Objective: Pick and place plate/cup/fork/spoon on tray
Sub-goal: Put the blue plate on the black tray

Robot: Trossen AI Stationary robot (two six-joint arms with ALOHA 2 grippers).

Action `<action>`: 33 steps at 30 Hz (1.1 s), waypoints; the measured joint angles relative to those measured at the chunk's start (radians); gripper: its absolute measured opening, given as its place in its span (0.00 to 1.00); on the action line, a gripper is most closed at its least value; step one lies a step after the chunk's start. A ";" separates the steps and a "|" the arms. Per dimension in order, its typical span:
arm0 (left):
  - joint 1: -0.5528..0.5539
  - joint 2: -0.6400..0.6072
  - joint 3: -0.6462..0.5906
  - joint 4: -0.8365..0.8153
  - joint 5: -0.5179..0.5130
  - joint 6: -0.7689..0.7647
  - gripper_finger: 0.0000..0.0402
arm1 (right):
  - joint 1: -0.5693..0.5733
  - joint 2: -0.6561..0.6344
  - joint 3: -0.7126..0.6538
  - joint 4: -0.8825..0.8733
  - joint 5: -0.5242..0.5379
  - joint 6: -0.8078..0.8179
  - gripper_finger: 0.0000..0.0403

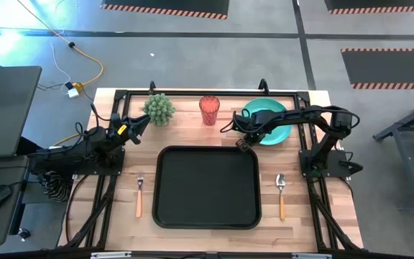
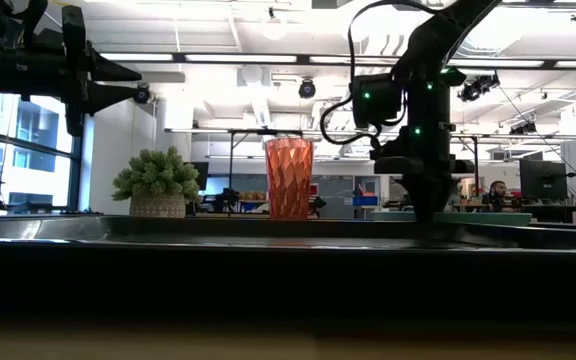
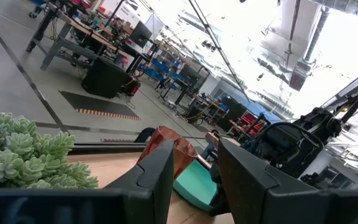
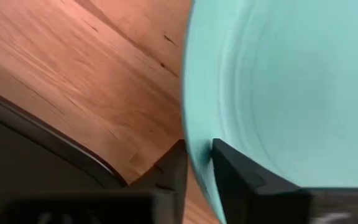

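Your right gripper (image 1: pixel 244 142) pinches the teal plate (image 1: pixel 275 124) by its rim at the plate's 8 o'clock edge, one finger (image 4: pixel 238 180) inside the rim, the other outside. The plate lies on the table (image 1: pixel 121 223) at the tray's (image 1: pixel 207 187) 1 o'clock. Your left gripper (image 1: pixel 144 122) hangs spread beside the potted plant (image 1: pixel 159 108).

High view looks straight down on the desk (image 1: pixel 192 119); low view faces level across it (both show the cup (image 1: pixel 209 110)).
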 joint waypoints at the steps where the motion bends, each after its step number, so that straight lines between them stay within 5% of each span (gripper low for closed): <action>1: 0.000 0.000 0.000 0.000 0.000 0.000 0.29 | 0.000 0.000 0.000 0.000 0.002 0.005 0.09; 12: 0.000 0.000 0.000 -0.036 0.000 0.000 0.29 | 0.003 -0.003 0.018 -0.039 0.034 0.056 0.01; 33: 0.000 0.000 0.000 -0.053 0.001 0.000 0.29 | 0.095 -0.004 0.313 -0.239 0.176 0.220 0.00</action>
